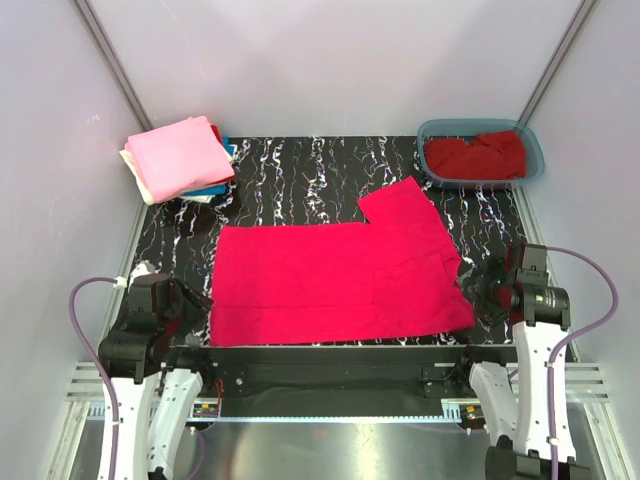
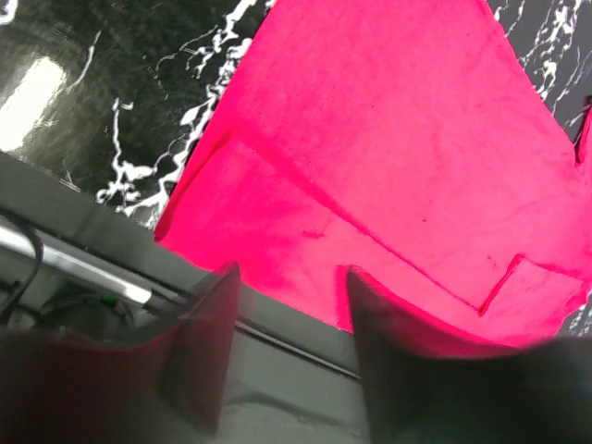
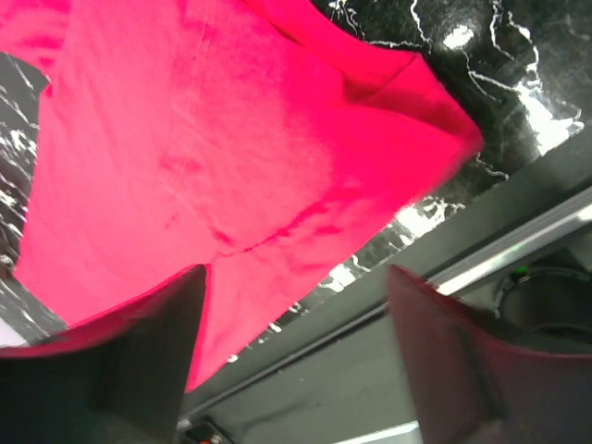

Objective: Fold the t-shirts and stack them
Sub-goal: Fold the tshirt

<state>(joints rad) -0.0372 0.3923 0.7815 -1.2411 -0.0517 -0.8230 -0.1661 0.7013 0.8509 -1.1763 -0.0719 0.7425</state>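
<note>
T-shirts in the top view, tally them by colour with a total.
Bright pinkish-red t-shirt: 1
Light pink t-shirt: 1
Cream t-shirt: 1
Blue t-shirt: 1
Red t-shirt in stack: 1
Dark red t-shirt in teal tub: 1
Total: 6 clearly visible

Overhead view looks down; wrist views closely share red t-shirt [image 1: 330, 280].

Spread t-shirt [image 1: 340, 280] before stack [image 1: 180, 158] and tub [image 1: 534, 150]

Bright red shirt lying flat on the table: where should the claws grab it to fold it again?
Probably the shirt's far left corner and far sleeve. It lies flat, so only edges offer a pinch, and the near side is already folded in.
</note>
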